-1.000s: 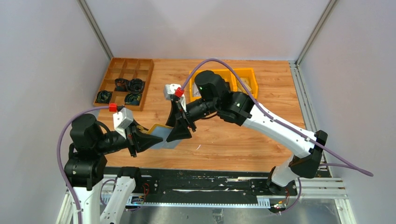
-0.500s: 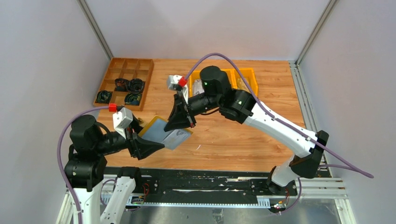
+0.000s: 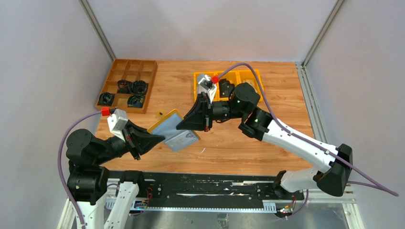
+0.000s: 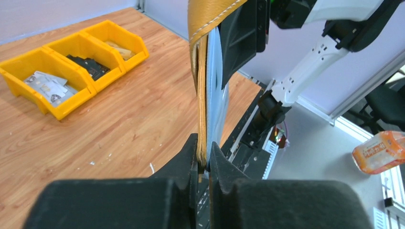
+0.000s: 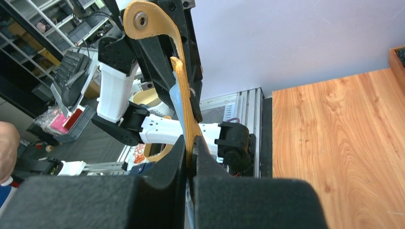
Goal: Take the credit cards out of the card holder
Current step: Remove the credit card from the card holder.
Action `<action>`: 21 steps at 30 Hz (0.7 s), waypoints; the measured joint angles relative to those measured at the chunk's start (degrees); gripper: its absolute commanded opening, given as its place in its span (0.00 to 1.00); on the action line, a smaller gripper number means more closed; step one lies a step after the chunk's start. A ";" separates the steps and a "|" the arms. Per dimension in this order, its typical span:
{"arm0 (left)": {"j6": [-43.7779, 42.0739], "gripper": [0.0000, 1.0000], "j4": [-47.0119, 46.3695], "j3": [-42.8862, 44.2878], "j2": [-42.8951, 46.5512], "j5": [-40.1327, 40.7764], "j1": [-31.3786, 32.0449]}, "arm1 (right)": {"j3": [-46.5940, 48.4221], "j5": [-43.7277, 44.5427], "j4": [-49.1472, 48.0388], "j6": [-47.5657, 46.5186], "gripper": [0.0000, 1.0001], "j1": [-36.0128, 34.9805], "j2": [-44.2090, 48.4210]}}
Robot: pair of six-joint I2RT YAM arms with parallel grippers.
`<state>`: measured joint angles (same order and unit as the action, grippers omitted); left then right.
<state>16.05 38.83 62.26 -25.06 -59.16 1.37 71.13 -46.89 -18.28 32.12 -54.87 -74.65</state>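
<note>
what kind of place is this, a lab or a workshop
Most likely a robotics lab test cell: a wooden table walled by grey panels, yellow parts bins toward its far side, and cluttered storage shelves visible beyond it in the right wrist view.

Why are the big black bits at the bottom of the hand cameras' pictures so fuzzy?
Left wrist view: the left gripper sits too near the lens, so it blurs; the card holder looks sharper. Right wrist view: same for the right gripper. Top view: evenly lit, sharp, soft shadows.
</note>
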 measured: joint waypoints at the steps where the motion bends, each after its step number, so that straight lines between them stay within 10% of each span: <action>1: 1.14 0.00 -0.70 0.00 0.04 0.17 0.02 | -0.52 0.31 -0.98 0.48 0.03 -0.13 0.33; 6: 4.04 0.00 -2.91 -0.04 -0.11 0.72 0.07 | -1.20 1.14 -2.73 1.44 0.47 -1.11 0.90; 10: 2.78 0.00 -2.29 0.04 -0.35 0.92 0.07 | 2.73 -0.81 2.03 -0.85 0.56 -1.49 -0.61; 15: -4.22 0.00 3.80 2.99 -2.45 0.11 0.04 | 15.82 -5.16 18.43 -11.63 0.45 -2.05 -6.36; 21: -10.56 0.02 9.90 4.90 -3.58 -1.75 0.04 | 27.78 -7.76 38.03 -25.75 0.02 -2.82 -12.57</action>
<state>5.50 48.73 67.16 -28.64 -60.90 1.41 98.91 -54.65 19.75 6.37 -57.69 -87.22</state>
